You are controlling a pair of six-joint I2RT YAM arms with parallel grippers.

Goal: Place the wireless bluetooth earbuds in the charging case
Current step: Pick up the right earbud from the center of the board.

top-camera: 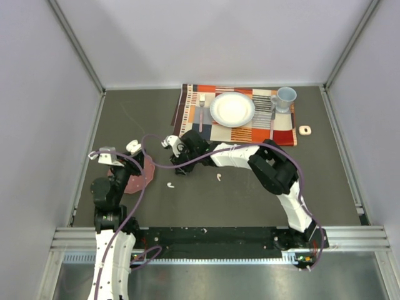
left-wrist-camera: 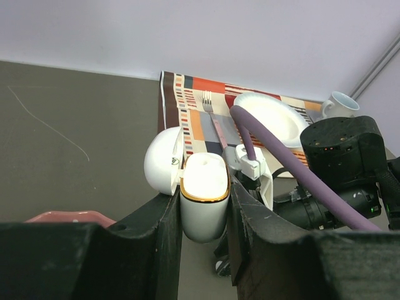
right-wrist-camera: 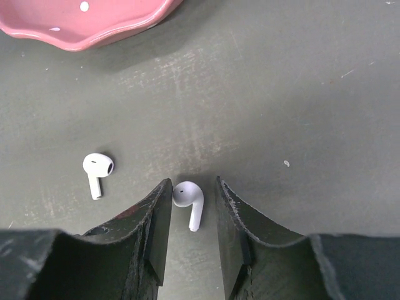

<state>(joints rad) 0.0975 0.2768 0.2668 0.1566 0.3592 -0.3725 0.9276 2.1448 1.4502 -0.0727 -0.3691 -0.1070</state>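
Between right claw (right-wrist-camera: 192, 185) jaws, one earbud (right-wrist-camera: 187, 199), left claw (left-wrist-camera: 205, 199) clamping case (left-wrist-camera: 204, 178)

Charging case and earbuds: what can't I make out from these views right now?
Slots of the charging case: the left wrist view looks from below its rim, so any earbud inside is hidden.
The earbud between the right end effector fingers: the right wrist view does not show whether they touch it.
The pink dish: cut off by that view's top edge, contents unclear.
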